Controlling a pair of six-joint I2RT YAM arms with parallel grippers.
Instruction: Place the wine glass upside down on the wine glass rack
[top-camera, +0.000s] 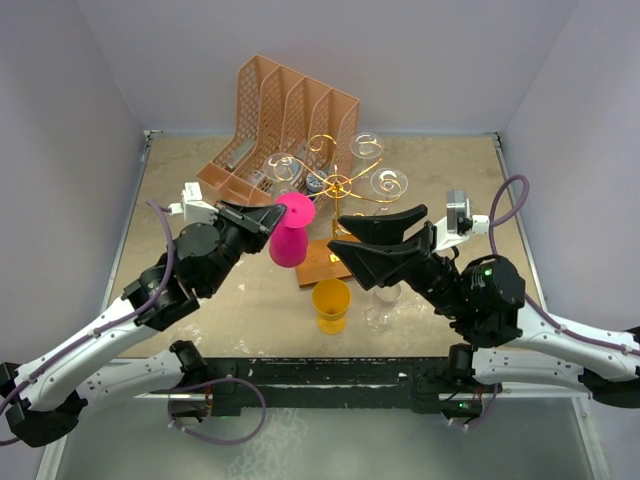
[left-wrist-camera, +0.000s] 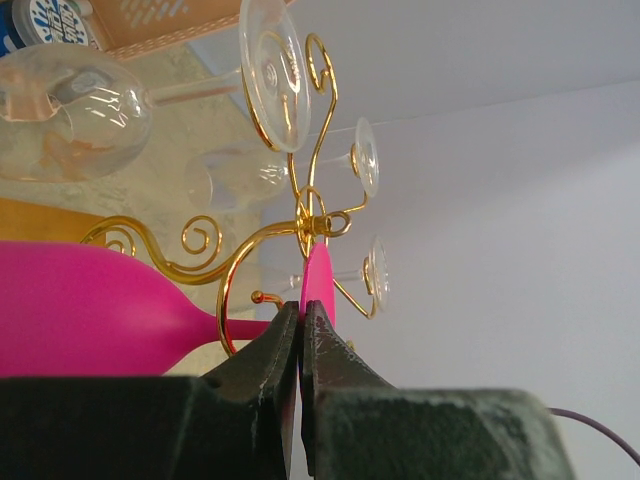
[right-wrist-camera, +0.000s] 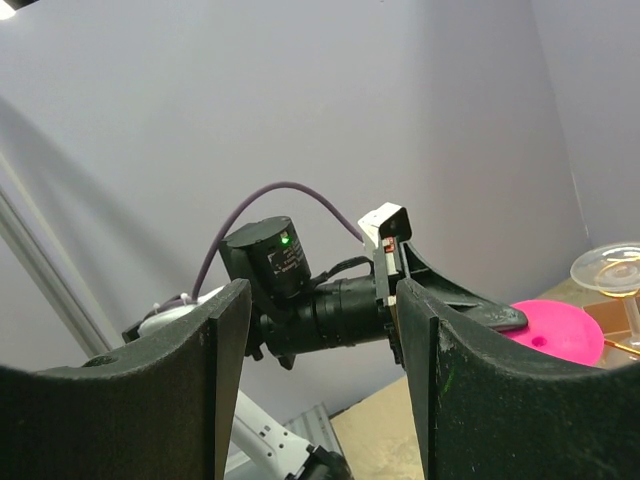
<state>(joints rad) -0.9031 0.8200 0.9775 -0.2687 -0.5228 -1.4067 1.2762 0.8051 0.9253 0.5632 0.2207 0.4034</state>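
We see the left pincer (top-camera: 268, 215) just left of the middle in the top view. It is clenched on the flat foot of the pink glass (top-camera: 288, 245). The glass hangs tilted over the surface (top-camera: 430, 160), foot up and bowl down. It is just left of the rack (top-camera: 340, 186), which stands in the middle of the frame. The bowl is near the left end of the wooden base (top-camera: 325, 265).

In the left wrist view, the left pincer (left-wrist-camera: 300, 312) is at the bottom middle. Its jaws are pressed tight on the rim of the pink foot. The pink glass (left-wrist-camera: 90, 310) fills the lower left. A gold arm of the rack (left-wrist-camera: 250, 245) curls across the stem. We cannot tell if they touch.

Clear glasses (top-camera: 388, 183) hang on the rack's arms. A yellow cup (top-camera: 331, 303) stands low in the middle of the top view. A standing glass (top-camera: 380, 305) is just to its right, partly hidden by the right arm. A peach file holder (top-camera: 285, 110) sits at the top, behind the rack.

The right pincer (top-camera: 337, 233) is right of the middle and points left. It is released and holds nothing. In the right wrist view, the right pincer (right-wrist-camera: 322, 290) shows two dark fingers (right-wrist-camera: 190, 390) wide apart at the bottom. The pink glass (right-wrist-camera: 555, 330) peeks in at the lower right.
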